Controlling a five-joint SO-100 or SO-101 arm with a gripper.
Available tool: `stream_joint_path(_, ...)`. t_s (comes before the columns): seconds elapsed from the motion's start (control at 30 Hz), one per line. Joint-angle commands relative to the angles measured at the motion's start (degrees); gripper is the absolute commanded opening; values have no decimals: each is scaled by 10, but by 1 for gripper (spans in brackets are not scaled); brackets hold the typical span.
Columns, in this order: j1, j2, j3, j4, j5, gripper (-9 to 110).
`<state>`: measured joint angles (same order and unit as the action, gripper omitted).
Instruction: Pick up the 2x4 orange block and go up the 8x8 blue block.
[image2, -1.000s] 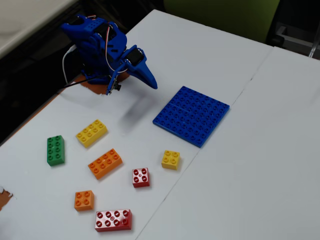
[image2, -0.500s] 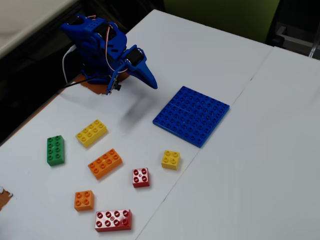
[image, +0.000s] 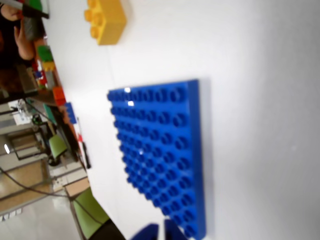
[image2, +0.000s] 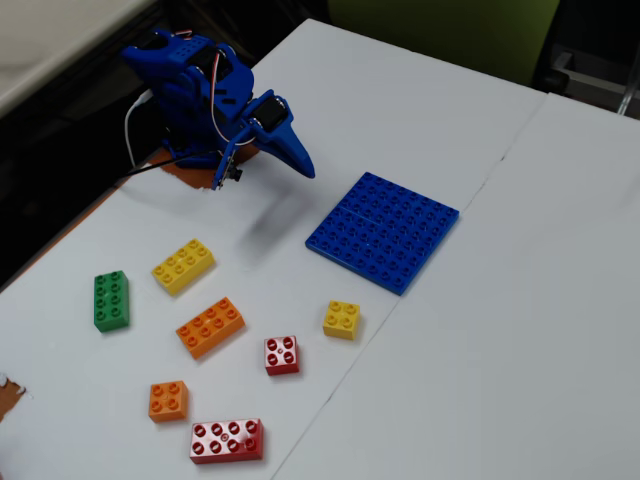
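Note:
The 2x4 orange block (image2: 210, 326) lies flat on the white table in the fixed view, left of centre among other bricks; it is out of the wrist view. The 8x8 blue block (image2: 383, 231) lies flat to its upper right and fills the middle of the wrist view (image: 160, 150). My blue gripper (image2: 298, 158) hangs folded near the arm's base at the upper left, above the table, well apart from both. Its jaws look closed and hold nothing. The fingertips (image: 150, 233) just show at the bottom edge of the wrist view.
Around the orange block lie a yellow eight-stud brick (image2: 183, 265), a green brick (image2: 111, 300), a small red brick (image2: 281, 354), a small orange brick (image2: 168, 400), a long red brick (image2: 227, 440) and a small yellow brick (image2: 341, 319). A yellow brick (image: 106, 20) shows beyond the plate.

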<state>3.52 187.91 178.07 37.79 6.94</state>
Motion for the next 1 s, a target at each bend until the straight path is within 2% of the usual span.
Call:
stream_joint_path(0.0, -4, 23, 24, 3, -7, 6)
stream_joint_path(0.1, -4, 23, 24, -2, -11, 0)
stream_joint_path(0.4, -1, -21, -17, -54, -62, 0)
stream_joint_path(0.67, 25, -191, -193, -54, -107, 0)
stream_joint_path(0.97, 64, -401, -458, 58, -145, 0)
